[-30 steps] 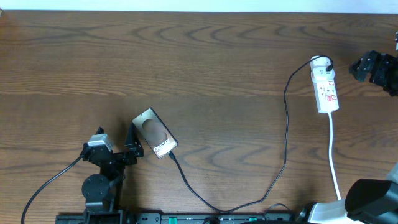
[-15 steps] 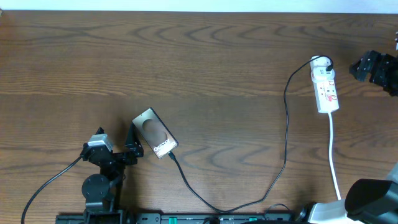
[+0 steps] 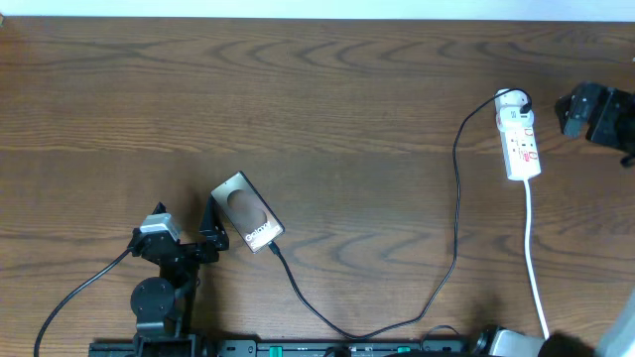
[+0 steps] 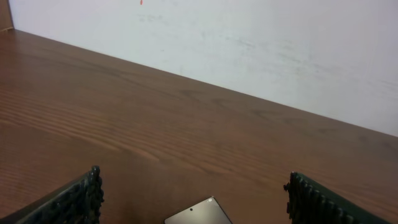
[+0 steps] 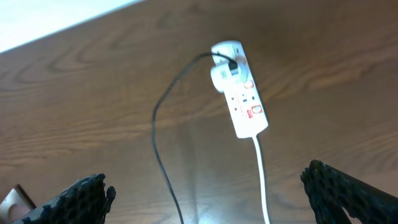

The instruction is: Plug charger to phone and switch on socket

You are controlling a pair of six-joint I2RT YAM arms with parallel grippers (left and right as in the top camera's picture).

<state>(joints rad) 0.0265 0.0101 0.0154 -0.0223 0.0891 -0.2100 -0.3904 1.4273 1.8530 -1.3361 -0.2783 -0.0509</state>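
the right hand (image 3: 573, 105) has edged up and left towards the socket (image 3: 519, 139), fingers spread wide, near it but not touching. the left hand (image 3: 210, 236) has stayed put well above the table (image 3: 317, 99), spread open just beside the phone (image 3: 248, 213). the charger (image 3: 456, 198) runs from the socket's rounded end to the phone's near end.

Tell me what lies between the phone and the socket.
Only the charger cable crosses it, close to the socket; from there to the phone the table is bare wood, as the overhead view shows.
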